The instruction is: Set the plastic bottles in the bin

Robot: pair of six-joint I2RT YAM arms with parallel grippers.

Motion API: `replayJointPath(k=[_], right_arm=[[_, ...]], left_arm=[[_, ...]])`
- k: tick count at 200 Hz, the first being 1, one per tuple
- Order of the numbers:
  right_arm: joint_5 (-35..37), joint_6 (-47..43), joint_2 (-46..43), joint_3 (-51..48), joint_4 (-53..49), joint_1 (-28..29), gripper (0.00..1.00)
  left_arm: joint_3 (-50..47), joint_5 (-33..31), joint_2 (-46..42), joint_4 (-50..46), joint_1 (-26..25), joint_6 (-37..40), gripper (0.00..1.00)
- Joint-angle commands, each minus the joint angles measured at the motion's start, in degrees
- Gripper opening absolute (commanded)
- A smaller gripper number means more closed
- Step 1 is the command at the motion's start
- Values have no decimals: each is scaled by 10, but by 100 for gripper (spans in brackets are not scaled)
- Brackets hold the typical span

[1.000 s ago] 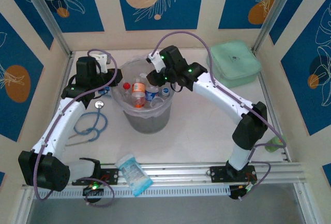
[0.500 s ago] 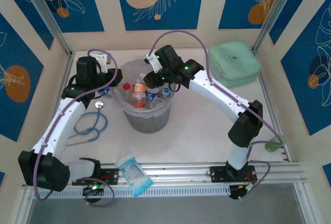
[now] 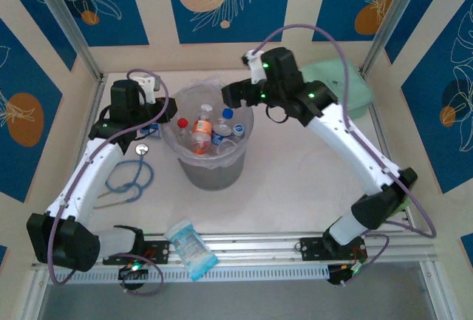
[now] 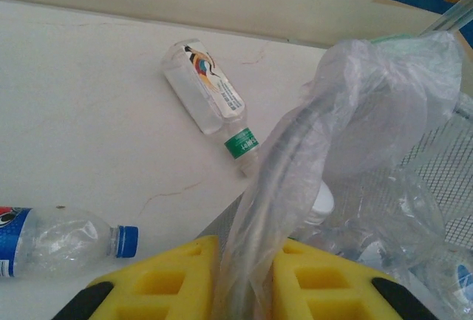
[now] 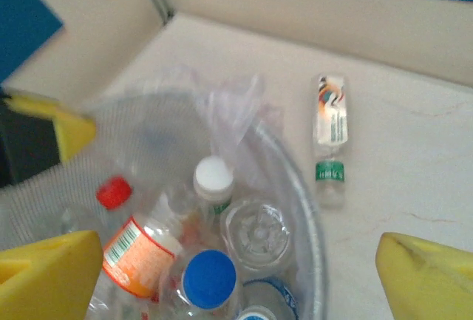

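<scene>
The bin (image 3: 211,168) stands mid-table with several plastic bottles inside: an orange-labelled one (image 3: 201,126), a blue-capped one (image 5: 209,279) and a white-capped one (image 5: 213,179). My left gripper (image 4: 247,276) is shut on the bin's rim and bag liner (image 4: 288,150) at its left side (image 3: 157,123). My right gripper (image 5: 236,283) hangs open over the bin's far right rim (image 3: 235,97), nothing between its fingers. A bottle with a green neck band (image 4: 207,94) lies on the table behind the bin (image 5: 330,128). Another blue-capped bottle (image 4: 59,240) lies left of the bin.
A mint-green case (image 3: 340,91) sits at the back right. A blue coiled cord (image 3: 129,176) lies left of the bin, under my left arm. A blue-and-white packet (image 3: 191,247) rests on the near rail (image 3: 295,244).
My right gripper has opened wide and drawn back from over the bin toward the far right. The bottles in the bin have shifted. The left arm has kept still.
</scene>
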Motion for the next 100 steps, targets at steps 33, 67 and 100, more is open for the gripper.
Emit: replayJointPath(k=[33, 67, 100], right_arm=[[-46, 271, -197, -269, 165, -122, 97], [-96, 300, -279, -376, 148, -222, 100], [-131, 299, -324, -413, 110, -303, 99]], left_arm=[[23, -24, 37, -72, -73, -18, 22], [41, -59, 74, -52, -138, -40, 22], [68, -89, 122, -13, -214, -69, 22]])
